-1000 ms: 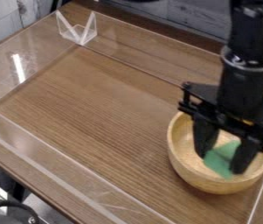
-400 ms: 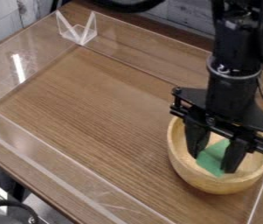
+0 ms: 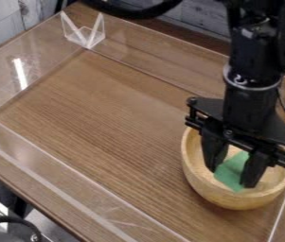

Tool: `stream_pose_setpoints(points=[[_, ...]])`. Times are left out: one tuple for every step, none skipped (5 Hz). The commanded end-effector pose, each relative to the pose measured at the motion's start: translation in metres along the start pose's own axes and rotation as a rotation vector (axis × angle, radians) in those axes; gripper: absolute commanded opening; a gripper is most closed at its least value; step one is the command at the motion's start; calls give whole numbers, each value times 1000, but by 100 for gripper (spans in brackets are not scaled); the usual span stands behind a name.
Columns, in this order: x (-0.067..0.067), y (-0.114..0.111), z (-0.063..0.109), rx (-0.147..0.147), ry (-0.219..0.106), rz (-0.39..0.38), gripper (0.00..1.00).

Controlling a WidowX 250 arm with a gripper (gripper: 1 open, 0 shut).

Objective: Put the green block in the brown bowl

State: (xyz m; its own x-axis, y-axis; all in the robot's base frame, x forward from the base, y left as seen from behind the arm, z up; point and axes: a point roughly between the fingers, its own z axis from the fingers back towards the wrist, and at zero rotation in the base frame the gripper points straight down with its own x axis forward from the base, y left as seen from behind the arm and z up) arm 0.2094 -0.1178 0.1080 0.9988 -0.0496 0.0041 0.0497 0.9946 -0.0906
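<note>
The brown bowl (image 3: 228,198), round light wood with a thick rim, sits at the table's right front. My gripper (image 3: 239,163) points straight down into it, with its black fingers (image 3: 218,151) reaching below the rim. The green block (image 3: 242,170) is clamped between them, tilted, inside the bowl's hollow. The gripper is shut on the block. Whether the block's lower end touches the bowl's bottom I cannot tell, since the fingers hide part of it.
The wooden tabletop (image 3: 107,104) is ringed by low clear plastic walls (image 3: 31,161). A folded clear plastic piece (image 3: 82,30) stands at the back left. The bowl lies close to the right front corner of the enclosure.
</note>
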Motion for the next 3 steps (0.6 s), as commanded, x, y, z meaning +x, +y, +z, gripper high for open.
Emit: stream_pose_setpoints(points=[[4,-3,4,-10,-37,-9,0],[5,-3,1,-11,-45,-10,0],[6,-3,0,-13,-52,-12,0]])
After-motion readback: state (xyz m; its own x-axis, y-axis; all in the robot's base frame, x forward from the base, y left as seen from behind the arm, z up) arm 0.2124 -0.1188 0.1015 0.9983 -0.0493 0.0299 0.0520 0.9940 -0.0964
